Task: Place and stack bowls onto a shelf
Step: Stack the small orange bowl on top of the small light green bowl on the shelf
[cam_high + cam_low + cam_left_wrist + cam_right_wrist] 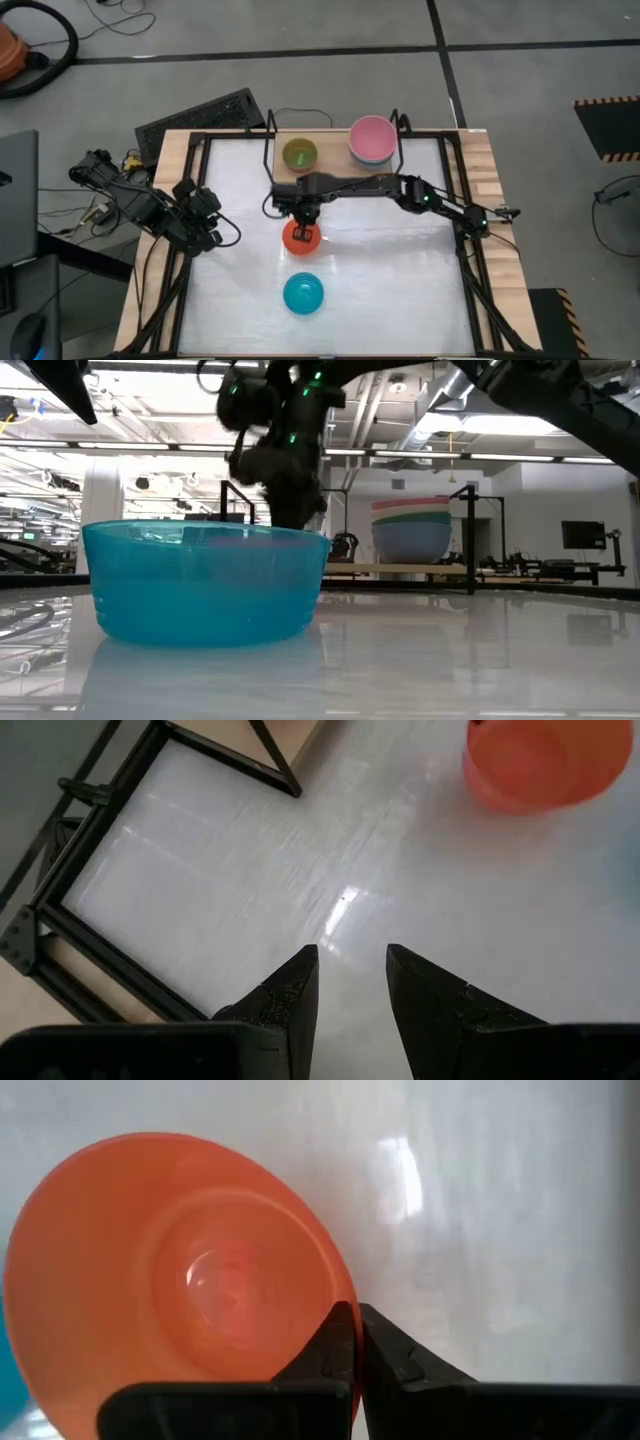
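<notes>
Bowls are being put away, and the one in hand now is the orange bowl (190,1280).

Nearest the front edge of the desk (400,290) sits the cyan bowl (303,294), round, smooth and a bit see-through, waiting its turn. Just past it is the orange bowl, shiny plastic with sloping sides. The right gripper (357,1342) is pinched tight on its thin rim, one finger inside and one outside (so the grab step looks done). I think the next move is a lift straight up, then a carry back to the shelf (335,172), and a gentle drop into the green bowl (299,154), which looks the right size for it.

Off to the side, the left gripper (350,982) waits over bare desk near the left edge, its fingers a little apart and holding nothing.

Farthest back is the shelf, a flat wooden board with thin black wire ends. On it stand the green bowl and a stack of big bowls (372,140), pink on top.
</notes>
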Motion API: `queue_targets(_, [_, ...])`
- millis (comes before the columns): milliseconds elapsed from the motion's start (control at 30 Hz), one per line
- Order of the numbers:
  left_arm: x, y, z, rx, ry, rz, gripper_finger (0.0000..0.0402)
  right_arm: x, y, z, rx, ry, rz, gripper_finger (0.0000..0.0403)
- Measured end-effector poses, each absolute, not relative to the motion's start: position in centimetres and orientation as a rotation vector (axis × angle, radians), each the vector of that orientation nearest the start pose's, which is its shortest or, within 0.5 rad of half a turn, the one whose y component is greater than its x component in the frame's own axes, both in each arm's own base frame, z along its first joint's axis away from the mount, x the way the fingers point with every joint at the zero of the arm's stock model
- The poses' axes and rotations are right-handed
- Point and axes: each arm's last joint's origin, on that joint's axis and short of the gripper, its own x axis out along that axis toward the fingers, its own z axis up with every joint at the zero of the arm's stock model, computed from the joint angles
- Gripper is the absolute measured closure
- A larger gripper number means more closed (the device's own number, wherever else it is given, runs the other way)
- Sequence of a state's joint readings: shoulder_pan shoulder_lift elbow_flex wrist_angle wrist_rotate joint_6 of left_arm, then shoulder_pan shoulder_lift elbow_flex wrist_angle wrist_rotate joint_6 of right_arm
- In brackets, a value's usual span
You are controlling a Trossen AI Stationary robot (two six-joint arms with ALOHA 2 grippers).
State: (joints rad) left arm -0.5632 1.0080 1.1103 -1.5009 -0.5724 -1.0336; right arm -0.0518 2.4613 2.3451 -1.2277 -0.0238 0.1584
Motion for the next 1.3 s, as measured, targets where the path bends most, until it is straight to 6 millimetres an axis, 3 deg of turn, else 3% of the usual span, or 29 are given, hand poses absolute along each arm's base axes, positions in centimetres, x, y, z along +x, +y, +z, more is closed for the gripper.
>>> queue_targets(200, [12.0,-5.7,32.1,-0.163,0.995,0.574,0.0294,46.9,-6.9,28.4,0.163,1.169,-0.253,0.0380])
queue_targets(333, [12.0,-5.7,32.1,-0.162,0.994,0.574,0.0294,43.9,-11.8,33.2,0.186,1.021,-0.435,0.0380])
queue_targets(433, [12.0,-5.7,32.1,-0.158,0.987,0.579,0.0294,42.3,-16.0,35.0,0.237,0.913,-0.541,0.0380])
queue_targets(600, [12.1,-5.7,32.1,-0.148,0.977,0.584,0.0294,41.2,-22.3,33.9,0.379,0.828,-0.597,0.0380])
queue_targets(700, [12.1,-5.7,32.1,-0.146,0.973,0.585,0.0294,41.8,-24.3,31.9,0.444,0.815,-0.551,0.0380])
queue_targets(833, [12.4,-5.8,32.2,-0.141,0.939,0.575,0.0294,43.2,-25.0,29.9,0.467,0.793,-0.497,0.0380])
queue_targets(1067, [14.4,-6.9,32.9,-0.133,0.752,0.453,0.0294,43.4,-25.5,27.8,0.493,0.864,-0.500,0.0380])
queue_targets(1200, [15.3,-7.3,31.5,-0.088,0.658,0.383,0.0294,43.3,-25.6,28.2,0.491,0.853,-0.503,0.0380])
queue_targets(1300, [14.8,-6.6,29.8,-0.155,0.599,0.358,0.0298,43.2,-25.5,28.0,0.498,0.865,-0.504,0.0380])
